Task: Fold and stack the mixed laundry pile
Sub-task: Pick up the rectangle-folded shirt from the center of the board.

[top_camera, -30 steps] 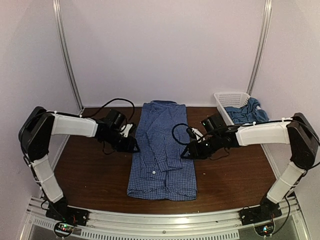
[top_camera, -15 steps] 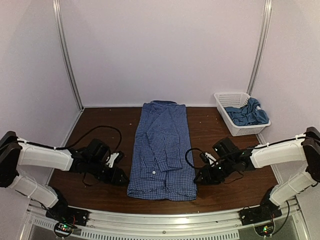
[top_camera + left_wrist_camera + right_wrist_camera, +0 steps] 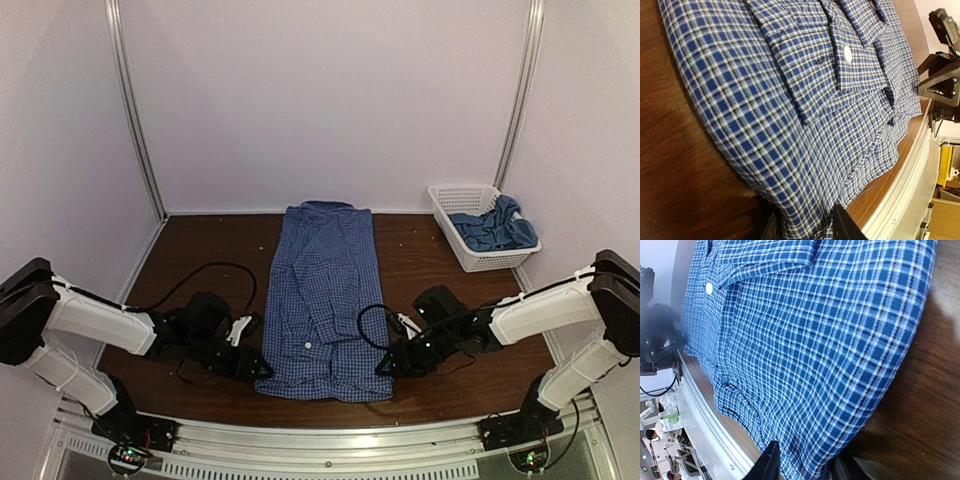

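A blue-and-white fine-checked collared button shirt lies flat along the middle of the dark brown wooden counter. Its sleeves are folded in over its front so that it forms one long strip, with the collar at the far end and the hem at the near end, close to the silver rail that runs just past the hem. The left gripper sits low on the counter at the shirt's near left corner. The left wrist view shows checked cloth from that corner lying between its two black fingers; the jaws stand part-way in on either side of the cloth, and I cannot tell whether they are clenched on it. The right gripper mirrors this at the shirt's near right corner: hem cloth runs between its fingers, and again it cannot be told whether the jaws are pressed onto it. A cuff with a white button rests on the shirt's front, a little up from the hem. A plain teal-blue t-shirt lies crumpled in a white plastic lattice basket, well apart from the shirt and off to the right of its collar end, with part of it draped over the basket's rim.
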`<action>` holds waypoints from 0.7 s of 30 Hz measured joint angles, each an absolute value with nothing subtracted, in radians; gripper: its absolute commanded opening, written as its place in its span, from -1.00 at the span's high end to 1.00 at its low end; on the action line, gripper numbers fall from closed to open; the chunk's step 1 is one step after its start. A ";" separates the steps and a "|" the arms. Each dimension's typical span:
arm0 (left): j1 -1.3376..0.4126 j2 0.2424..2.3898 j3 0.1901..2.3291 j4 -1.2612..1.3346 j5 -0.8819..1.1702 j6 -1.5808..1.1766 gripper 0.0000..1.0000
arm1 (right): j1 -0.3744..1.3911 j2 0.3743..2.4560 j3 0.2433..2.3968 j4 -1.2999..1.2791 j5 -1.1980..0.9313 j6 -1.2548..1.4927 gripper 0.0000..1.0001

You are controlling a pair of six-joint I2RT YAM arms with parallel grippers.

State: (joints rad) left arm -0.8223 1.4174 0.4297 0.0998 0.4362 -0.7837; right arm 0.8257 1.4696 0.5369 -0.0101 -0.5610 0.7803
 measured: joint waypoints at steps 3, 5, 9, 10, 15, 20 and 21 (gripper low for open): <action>-0.832 1.419 0.422 0.107 0.434 -0.798 0.54 | 0.842 1.474 0.537 -0.002 -0.560 0.798 0.59; -0.835 1.419 0.419 0.107 0.430 -0.804 0.70 | 0.847 1.479 0.537 0.004 -0.560 0.800 0.81; -0.845 1.422 0.419 0.106 0.424 -0.811 0.99 | 0.856 1.498 0.546 0.001 -0.555 0.801 1.00; -0.853 1.422 0.419 0.105 0.422 -0.811 1.00 | 0.860 1.498 0.548 0.001 -0.553 0.801 1.00; -0.929 1.384 0.410 0.102 0.410 -0.830 1.00 | 0.913 1.446 0.520 0.014 -0.540 0.824 1.00; -0.982 1.228 0.381 0.074 0.391 -0.844 1.00 | 0.977 1.344 0.478 0.011 -0.523 0.850 1.00; -0.983 1.208 0.382 0.072 0.379 -0.844 1.00 | 0.981 1.331 0.482 0.008 -0.514 0.848 1.00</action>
State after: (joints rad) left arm -0.9829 1.2079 0.3820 0.0715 0.3794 -0.8436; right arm 0.9806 1.3312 0.4816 0.0082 -0.5140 0.8482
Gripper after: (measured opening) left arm 0.011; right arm 0.008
